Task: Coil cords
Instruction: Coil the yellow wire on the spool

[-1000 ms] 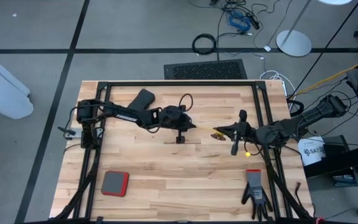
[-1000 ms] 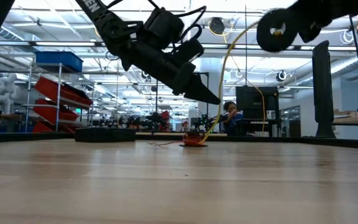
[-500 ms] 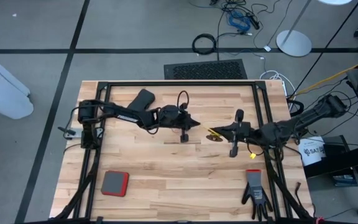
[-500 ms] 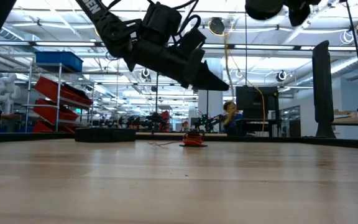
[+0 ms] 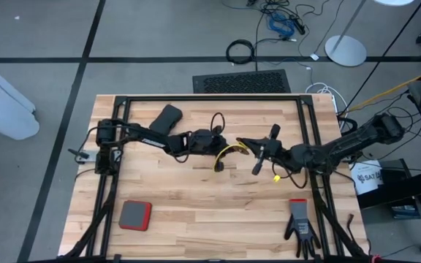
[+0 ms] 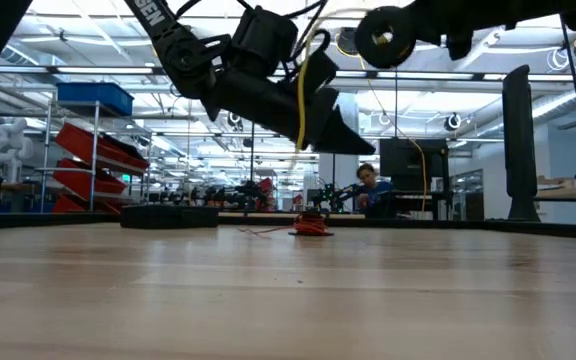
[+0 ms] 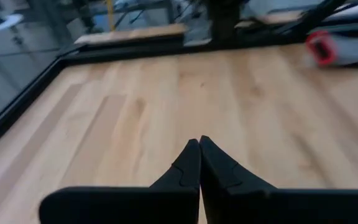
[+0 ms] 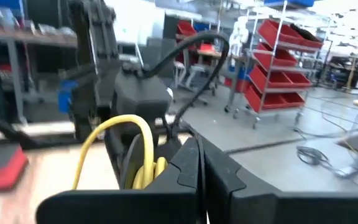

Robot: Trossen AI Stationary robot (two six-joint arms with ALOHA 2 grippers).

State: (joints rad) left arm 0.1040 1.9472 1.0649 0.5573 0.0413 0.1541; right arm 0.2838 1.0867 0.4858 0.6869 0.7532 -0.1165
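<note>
Nearest the front edge of the pale, planked wooden desk [image 5: 196, 212], a flat red-rimmed grey pad [image 5: 134, 215] is lying toward the left and a dark rubbery glove [image 5: 299, 223] is lying toward the right, fingers spread.

Farther in, at mid-desk, the two dark arms are meeting above the wood. The left gripper [image 5: 225, 145] is hanging in the air with its tapered matte fingers [image 7: 199, 163] pressed tip to tip, closed on nothing that can be seen. A thin, glossy yellow cord [image 5: 226, 151] is arching in a stiff loop between the two grippers, passing in front of the left one in the low view and dropping toward the desk. The right gripper [image 5: 244, 142] is pointing at the left one, its pointed fingers [image 8: 194, 163] also shut, holding the yellow cord. A small round black reel [image 6: 385, 37] with a pale centre is riding high near the right arm.

Beyond, a reddish-orange cord [image 6: 311, 226] is lying in a small wiry heap on the desk. A dark flat wedge-shaped block [image 5: 168, 117] is resting near the back left.
</note>
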